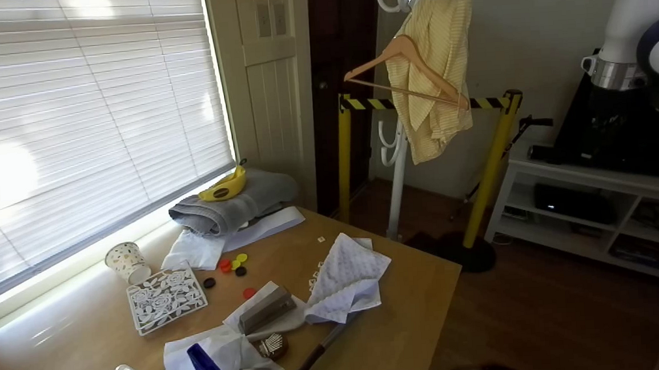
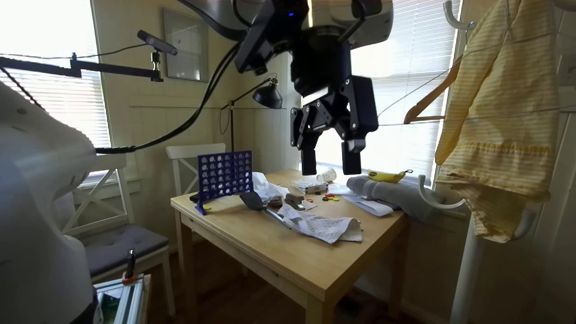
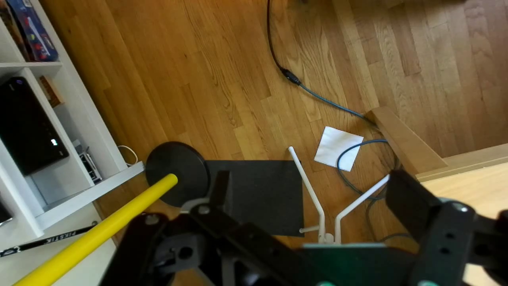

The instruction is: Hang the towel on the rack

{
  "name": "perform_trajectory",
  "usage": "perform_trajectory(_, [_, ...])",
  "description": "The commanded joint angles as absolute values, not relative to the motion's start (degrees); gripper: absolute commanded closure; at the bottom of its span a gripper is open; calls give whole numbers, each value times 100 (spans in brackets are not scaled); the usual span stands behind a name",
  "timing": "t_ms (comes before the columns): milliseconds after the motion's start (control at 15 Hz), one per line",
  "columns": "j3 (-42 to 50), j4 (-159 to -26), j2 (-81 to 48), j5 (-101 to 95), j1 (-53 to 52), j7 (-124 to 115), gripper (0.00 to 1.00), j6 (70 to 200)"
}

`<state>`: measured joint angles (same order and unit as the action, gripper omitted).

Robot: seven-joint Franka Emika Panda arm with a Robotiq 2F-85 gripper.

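Seeing the yellow towel (image 1: pixel 431 76) hung on the white rack (image 1: pixel 398 186) in both exterior views, finely striped, dropping in soft, uneven folds. Noting a wooden hanger (image 1: pixel 404 44), smooth and triangular with a slim straight bar, partly crossing the towel's front in an exterior view. On the smooth wooden table (image 1: pixel 416 300), making out a gray towel (image 1: pixel 267 189), thick and folded, bearing a yellow banana-shaped pouch (image 1: pixel 224 187); a speckled cup (image 1: pixel 127 263) tipped on its side; a white openwork box (image 1: pixel 166 298) cut with roses and leaves; and a creased patterned cloth (image 1: pixel 346 278).

Finding a blue game grid (image 2: pixel 234 173), upright and pierced with round holes, in an exterior view, along with a dome-shaped black lamp (image 2: pixel 268 95). Finding a black-and-yellow barrier belt (image 1: pixel 382 103), slung between yellow posts (image 1: pixel 491 169), in an exterior view. Meeting only in the wrist view a flat white square (image 3: pixel 337 145) on the plank floor (image 3: pixel 222 79), crossed by a looping cable (image 3: pixel 329 103).

Reading the black, jointed gripper (image 2: pixel 330 167) as spread wide, with blocky fingers (image 2: pixel 308 162) roughly parallel and the gap between them free of any load. Placing it well apart from the towel in both exterior views. Between the fingers in the wrist view, glimpsing a dark mat (image 3: pixel 266 198) and two slim white prongs (image 3: pixel 311 193).
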<state>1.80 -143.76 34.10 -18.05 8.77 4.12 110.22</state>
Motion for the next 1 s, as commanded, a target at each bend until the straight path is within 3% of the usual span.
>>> perform_trajectory(0, [264,-14362,3410,-1851,775,369,0,10992])
perform_trajectory(267, [266,-14394,3398,-1756,745,268,0,11125])
perform_trajectory(933, [-456,-14325,1729,-359,-106,-1178,0,14020])
